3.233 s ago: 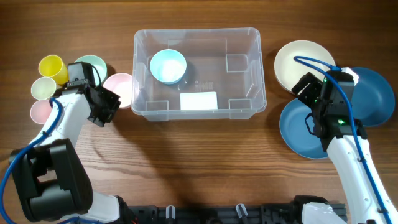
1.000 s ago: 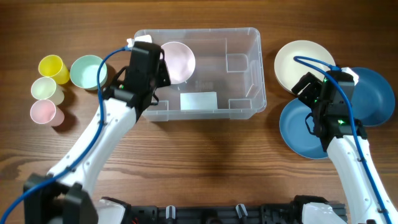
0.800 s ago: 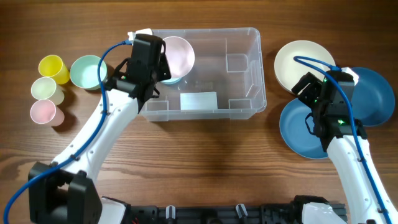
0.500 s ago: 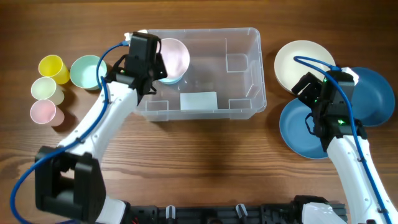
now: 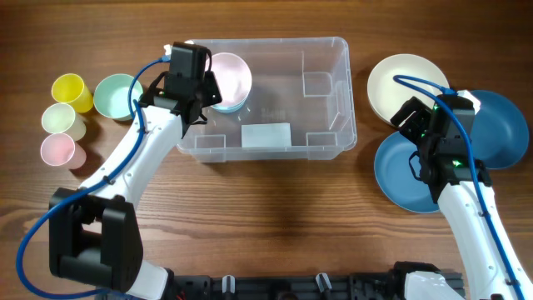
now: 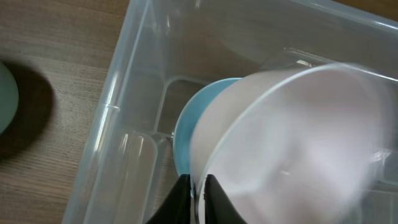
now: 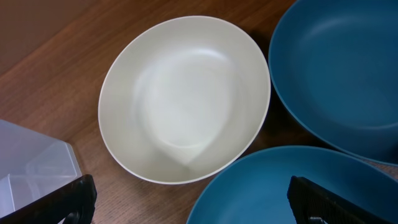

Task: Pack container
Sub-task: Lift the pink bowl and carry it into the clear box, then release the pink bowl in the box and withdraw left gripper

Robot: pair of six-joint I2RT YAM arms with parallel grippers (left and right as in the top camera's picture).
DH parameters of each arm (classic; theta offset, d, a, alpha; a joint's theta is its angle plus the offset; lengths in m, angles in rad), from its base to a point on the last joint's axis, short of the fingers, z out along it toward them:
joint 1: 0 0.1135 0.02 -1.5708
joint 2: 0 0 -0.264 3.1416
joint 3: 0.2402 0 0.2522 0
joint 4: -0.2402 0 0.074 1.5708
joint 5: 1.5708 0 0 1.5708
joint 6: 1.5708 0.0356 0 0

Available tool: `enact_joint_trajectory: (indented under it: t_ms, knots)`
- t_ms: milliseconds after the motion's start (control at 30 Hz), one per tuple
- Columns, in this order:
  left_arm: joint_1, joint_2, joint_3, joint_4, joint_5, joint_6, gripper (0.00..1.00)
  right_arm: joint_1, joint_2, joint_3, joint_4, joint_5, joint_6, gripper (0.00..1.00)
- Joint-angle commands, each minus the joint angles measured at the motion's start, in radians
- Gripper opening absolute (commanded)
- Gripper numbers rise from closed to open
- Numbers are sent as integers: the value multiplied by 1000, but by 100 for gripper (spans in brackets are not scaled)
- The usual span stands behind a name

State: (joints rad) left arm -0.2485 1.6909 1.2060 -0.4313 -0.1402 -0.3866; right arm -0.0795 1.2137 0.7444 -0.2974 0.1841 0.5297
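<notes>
The clear rectangular container (image 5: 329, 104) stands at the table's middle back. In its left end a pale pink bowl (image 5: 234, 75) rests tilted in a light blue bowl (image 5: 225, 105). My left gripper (image 5: 208, 86) reaches over the container's left wall and is shut on the pink bowl's rim. In the left wrist view the two black fingers (image 6: 214, 202) pinch the rim of the pink bowl (image 6: 292, 143), with the blue bowl (image 6: 185, 130) under it and the container wall (image 6: 115, 115) to the left. My right gripper (image 5: 411, 118) hangs open above the plates, its jaws wide and holding nothing (image 7: 193, 208).
Left of the container are a mint green bowl (image 5: 117, 95) and three cups: yellow (image 5: 69, 90), pale green (image 5: 58, 118), pink (image 5: 57, 148). At the right lie a cream bowl (image 7: 183, 99) and two dark blue plates (image 5: 500, 125) (image 5: 400, 171).
My left arm has carried the pink bowl rightwards from the table into the container and set it down into the blue bowl. The right arm has not moved.
</notes>
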Motion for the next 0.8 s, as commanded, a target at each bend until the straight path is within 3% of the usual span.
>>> enact_joint_trajectory:
  t_ms: [0,100,367,600,767]
  knots:
    - [1,15,20,6,13,-10,37,-3,2,16,4,3,-5,100]
    - [1,15,20,12,13,-10,45,-3,2,16,4,3,-6,100]
    - [1,-22,58,-9,13,-26,44,-3,2,15,5,3,-5,100]
    - [39,-137,133,-126,8,-158,45,-3,2,16,5,3,-5,100]
    - [151,-202,133,-202,9,-260,44,-3,2,16,5,3,-6,100]
